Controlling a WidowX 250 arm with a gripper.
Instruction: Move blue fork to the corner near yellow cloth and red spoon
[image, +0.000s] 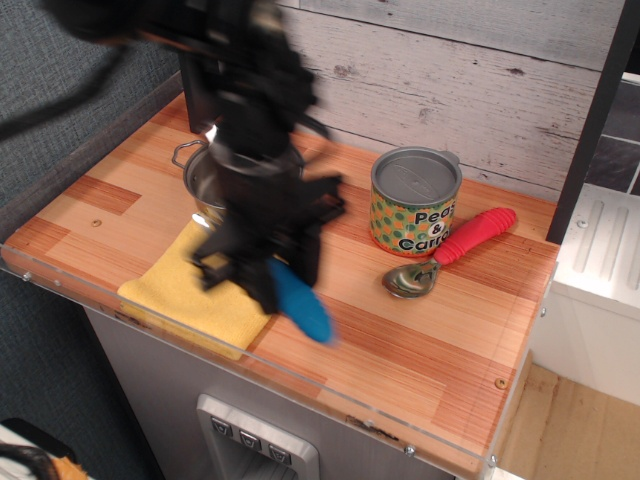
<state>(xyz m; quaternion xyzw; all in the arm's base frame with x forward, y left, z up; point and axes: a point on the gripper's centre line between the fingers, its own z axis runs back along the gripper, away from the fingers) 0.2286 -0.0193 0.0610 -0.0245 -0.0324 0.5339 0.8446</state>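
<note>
The counter (400, 340) of striped wood runs across the view with a clear acrylic edge along its front, and the dark, motion-blurred arm hangs over its left-middle part, covering most of the steel pot (200, 180). The yellow cloth (185, 285) lies at the front left, partly under the arm. The printed can (415, 200) stands behind the red spoon (455, 250), which lies on the right with its bowl toward the front. The end effector (270, 265) is clamped around the blue fork (300, 300), whose blue handle slants down just past the cloth's right edge, above the wood rather than resting on it, as far as can be judged. So the fork is lifted and in transit; setting it down in the bare front corner (460, 400), right of the cloth and ahead of the spoon, is left. The fork's tines are hidden inside the grip, and blur smears the fingers' outline.
</note>
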